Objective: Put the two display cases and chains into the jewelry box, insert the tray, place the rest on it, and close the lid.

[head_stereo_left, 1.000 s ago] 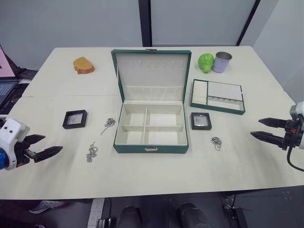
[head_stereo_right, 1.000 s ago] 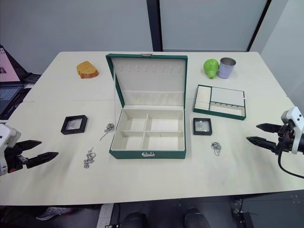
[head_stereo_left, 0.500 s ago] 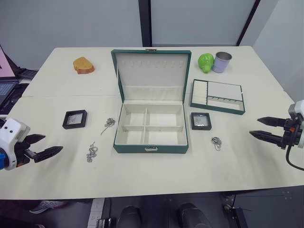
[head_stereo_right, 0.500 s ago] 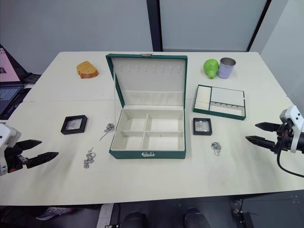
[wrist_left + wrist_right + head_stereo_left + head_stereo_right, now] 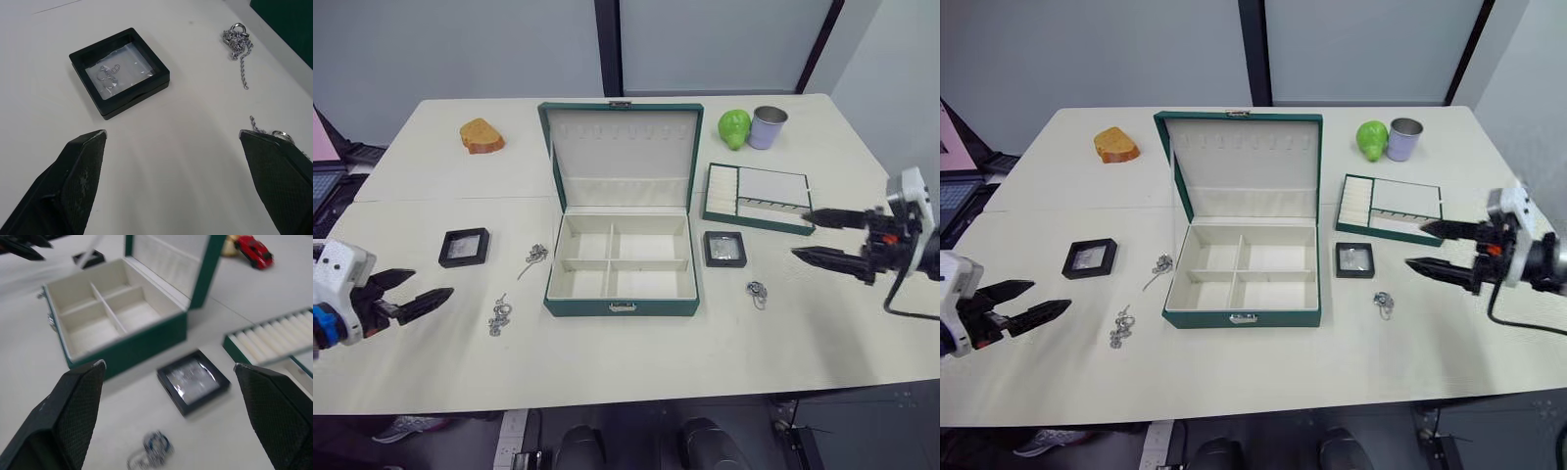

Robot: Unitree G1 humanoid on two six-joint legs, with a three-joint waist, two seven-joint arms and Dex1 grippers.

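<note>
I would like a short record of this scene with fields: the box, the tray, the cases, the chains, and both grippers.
jewelry box: open, compartments empty
lid: raised
tray: on table, right of box
display cases: one left of box, one right of box
chains: two left of box, one right
left gripper: open, empty
right gripper: open, empty, near the right case
</note>
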